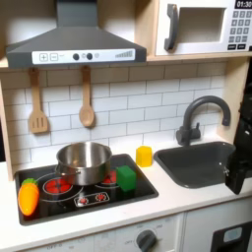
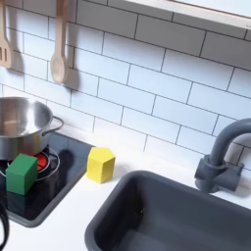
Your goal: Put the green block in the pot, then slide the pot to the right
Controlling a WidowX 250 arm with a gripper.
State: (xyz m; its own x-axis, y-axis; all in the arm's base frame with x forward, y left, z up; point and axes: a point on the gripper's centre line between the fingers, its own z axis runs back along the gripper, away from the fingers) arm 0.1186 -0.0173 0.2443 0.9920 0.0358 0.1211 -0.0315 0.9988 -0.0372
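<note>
Jaws cannot be told apart or together at the dark gripper over the sink, and should be brought squarely over the green block beside the pot

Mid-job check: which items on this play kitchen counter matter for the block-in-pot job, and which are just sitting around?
Job items:
- green block, on the stovetop beside the pot, not yet inside
- pot, on the stovetop's back burner

Lying about:
- yellow hexagonal block, between stovetop and sink
- carrot, at the stovetop's edge on the first exterior view's left
- wooden spatula and wooden spoon, hanging on the wall
</note>
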